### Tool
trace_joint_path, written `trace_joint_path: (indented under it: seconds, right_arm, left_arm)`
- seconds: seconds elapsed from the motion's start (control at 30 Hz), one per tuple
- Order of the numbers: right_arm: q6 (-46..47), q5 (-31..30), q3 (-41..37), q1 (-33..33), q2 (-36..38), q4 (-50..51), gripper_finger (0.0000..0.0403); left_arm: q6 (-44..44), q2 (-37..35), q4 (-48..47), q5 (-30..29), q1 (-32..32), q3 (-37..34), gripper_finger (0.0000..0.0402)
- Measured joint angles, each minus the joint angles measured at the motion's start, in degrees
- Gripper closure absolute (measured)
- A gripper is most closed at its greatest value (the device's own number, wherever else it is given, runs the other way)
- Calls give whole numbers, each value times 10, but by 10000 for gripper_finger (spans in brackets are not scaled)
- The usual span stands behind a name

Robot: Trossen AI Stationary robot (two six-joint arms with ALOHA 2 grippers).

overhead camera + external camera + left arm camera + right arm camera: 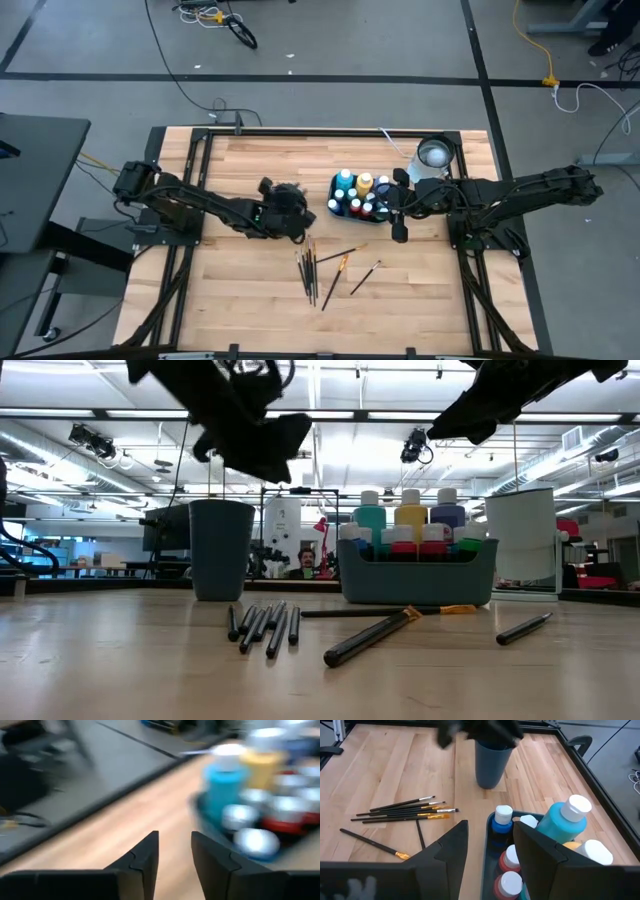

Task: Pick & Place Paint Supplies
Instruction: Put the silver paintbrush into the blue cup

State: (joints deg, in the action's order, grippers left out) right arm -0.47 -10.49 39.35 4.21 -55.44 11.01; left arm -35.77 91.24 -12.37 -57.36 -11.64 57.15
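1. No label or writing could be read.
2. Left gripper [174,857] hung parted and empty above the cup [492,762].
3. Right gripper [490,851], also parted, hovered over the bottles [360,192] in the bin [415,582].
4. Brushes [310,272] lay loose between the arms.

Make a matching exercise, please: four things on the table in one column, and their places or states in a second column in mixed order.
Things:
1. brushes
2. bottles
3. grey cup
4. white cup

Places or states:
A. upright in the blue bin
B. under the left end effector
C. lying flat on the wood
D. at the table's far right corner

Pairs: 1-C, 2-A, 3-B, 4-D
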Motion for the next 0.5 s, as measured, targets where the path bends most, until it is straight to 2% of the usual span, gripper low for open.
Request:
trace_joint_path:
  seconds: [0.17,0.37,0.5]
  right_arm:
    - [0,0,0,0,0,1,241]
    - [0,0,0,0,0,-1,241]
    - [-2,0,0,0,0,-7,241]
  left_arm:
    - [-1,0,2,108,-26,31,270]
    - [-63,1,-1,229,-55,33,273]
    - [-73,7,-6,286,-70,34,274]
